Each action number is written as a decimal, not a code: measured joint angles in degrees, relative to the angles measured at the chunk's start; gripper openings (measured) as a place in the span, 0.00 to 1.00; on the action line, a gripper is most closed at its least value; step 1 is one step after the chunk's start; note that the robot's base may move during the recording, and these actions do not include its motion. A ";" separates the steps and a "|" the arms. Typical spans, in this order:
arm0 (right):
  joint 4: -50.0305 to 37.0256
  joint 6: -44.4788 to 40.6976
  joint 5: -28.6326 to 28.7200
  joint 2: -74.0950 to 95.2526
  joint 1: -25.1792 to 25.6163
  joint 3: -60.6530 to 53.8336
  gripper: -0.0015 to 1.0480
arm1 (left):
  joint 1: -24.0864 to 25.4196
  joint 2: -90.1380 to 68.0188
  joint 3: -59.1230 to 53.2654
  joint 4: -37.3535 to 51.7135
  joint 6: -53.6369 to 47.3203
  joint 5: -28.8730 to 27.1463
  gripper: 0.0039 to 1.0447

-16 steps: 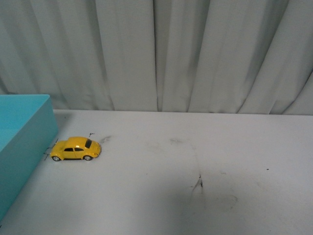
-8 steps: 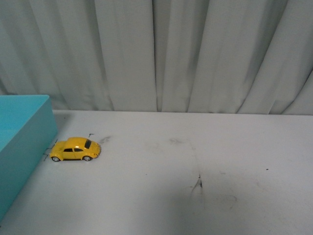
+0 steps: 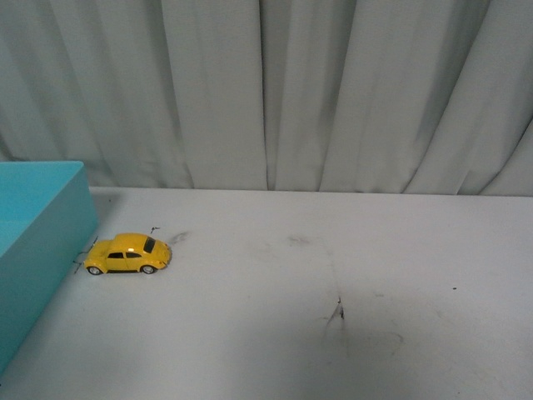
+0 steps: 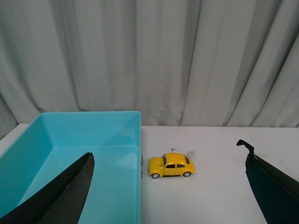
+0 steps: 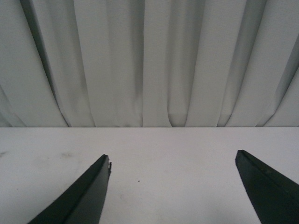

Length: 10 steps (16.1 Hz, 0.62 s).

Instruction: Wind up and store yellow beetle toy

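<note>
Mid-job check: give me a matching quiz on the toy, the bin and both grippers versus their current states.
1 yellow beetle toy
2 blue bin
3 left gripper
4 right gripper

a open, facing bare table
b nothing visible inside
c on the table beside the bin
d open, facing toy and bin

Pairs: 1-c, 2-b, 3-d, 4-a

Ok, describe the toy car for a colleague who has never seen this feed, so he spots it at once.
Start at the white table before the grey curtain and find the turquoise bin at its left end. Just outside the bin's wall, on the table, stands the yellow beetle toy. It is the only yellow thing there: small, rounded, with dark windows and black wheels.
</note>
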State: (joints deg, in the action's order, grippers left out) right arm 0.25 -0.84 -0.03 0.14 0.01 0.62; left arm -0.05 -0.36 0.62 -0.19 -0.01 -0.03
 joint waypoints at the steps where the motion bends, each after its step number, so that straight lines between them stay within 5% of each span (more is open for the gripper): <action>1: 0.00 0.00 0.02 0.00 0.00 0.00 0.85 | 0.00 0.00 0.00 0.00 0.00 0.00 0.94; 2: 0.02 0.00 0.02 0.00 0.00 0.00 0.95 | -2.60 -3.08 2.89 -8.55 3.63 -6.56 0.94; 3: 0.02 0.04 0.09 0.00 0.00 0.00 0.93 | -4.92 -12.85 6.93 -11.72 8.79 -14.36 0.94; 4: -0.07 0.07 -0.02 0.00 0.00 0.00 0.94 | -1.44 -21.49 9.77 -5.11 13.14 -16.50 0.94; 7: -0.02 0.04 0.02 0.02 0.00 0.00 0.94 | 1.90 -51.63 21.84 21.62 11.72 -7.96 0.94; 10: -0.02 0.04 0.02 0.02 0.00 0.00 0.94 | -0.63 -75.93 35.63 31.12 2.91 -0.11 0.94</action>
State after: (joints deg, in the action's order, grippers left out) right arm 0.23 -0.80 -0.01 0.16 0.01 0.62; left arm -0.69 -76.29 36.25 30.94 2.90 -0.14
